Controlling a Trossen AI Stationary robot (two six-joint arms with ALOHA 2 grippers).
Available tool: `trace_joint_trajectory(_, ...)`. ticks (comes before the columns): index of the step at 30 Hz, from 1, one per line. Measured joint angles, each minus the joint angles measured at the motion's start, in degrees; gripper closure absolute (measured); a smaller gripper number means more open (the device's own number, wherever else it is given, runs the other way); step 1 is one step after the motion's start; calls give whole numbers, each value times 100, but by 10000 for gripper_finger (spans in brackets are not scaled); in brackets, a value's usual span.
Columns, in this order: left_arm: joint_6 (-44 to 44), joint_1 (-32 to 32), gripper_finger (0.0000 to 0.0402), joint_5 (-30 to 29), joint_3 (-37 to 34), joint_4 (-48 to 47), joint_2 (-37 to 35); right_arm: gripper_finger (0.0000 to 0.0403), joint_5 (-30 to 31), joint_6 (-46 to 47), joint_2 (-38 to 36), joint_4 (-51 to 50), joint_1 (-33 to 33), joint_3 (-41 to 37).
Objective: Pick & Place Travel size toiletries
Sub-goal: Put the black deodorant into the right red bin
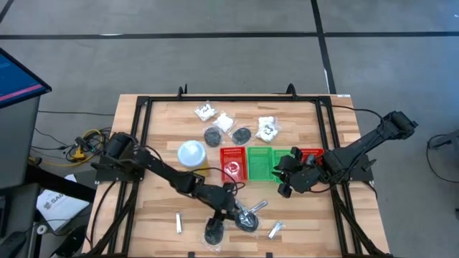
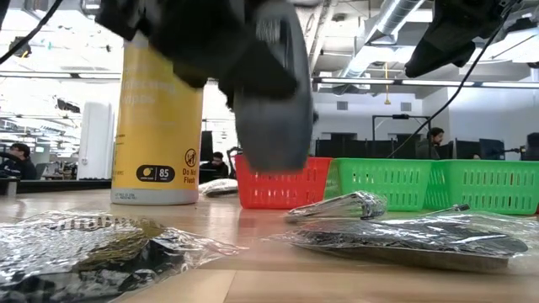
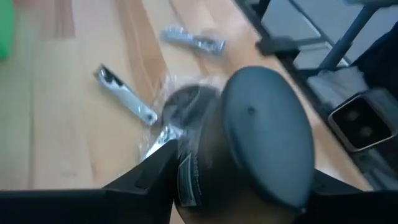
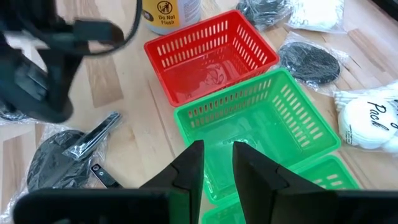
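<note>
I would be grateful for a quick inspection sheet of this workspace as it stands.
Surface: wooden table, inside a black frame.
Job's things: white packets and dark discs on the far side; silvery nail clippers and a wrapped disc on the near side.
Clutter: yellow cup with a white lid; red bin; green bin.
Hands: left hand holds a raised dark grey container clear of the table; right hand is over the green bin, fingers narrowly apart, empty.
Cables: loose bundle on the floor to the left of the table.
Surroundings: people at desks beyond the table.
</note>
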Motion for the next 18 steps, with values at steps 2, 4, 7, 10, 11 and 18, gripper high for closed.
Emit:
trace_joint_trajectory(2,1,0,227,-92,0,-9,-189,327,-1,0,0,11,0,0)
trace_joint_trajectory(4,5,0,227,-300,0,25,-386,326,-1,0,0,11,0,0)
trace_joint_trajectory(7,7,49,227,-599,0,-11,-685,326,1,0,0,11,0,0)
trace_joint_trajectory(10,7,148,227,-747,0,-37,-965,326,0,0,0,15,0,0)
trace_joint_trajectory(11,9,187,227,-795,0,-24,-1046,326,0,-4,0,16,0,0)
trace_joint_trajectory(18,9,553,227,-931,0,-28,-1471,327,3,-142,0,179,-4,2)
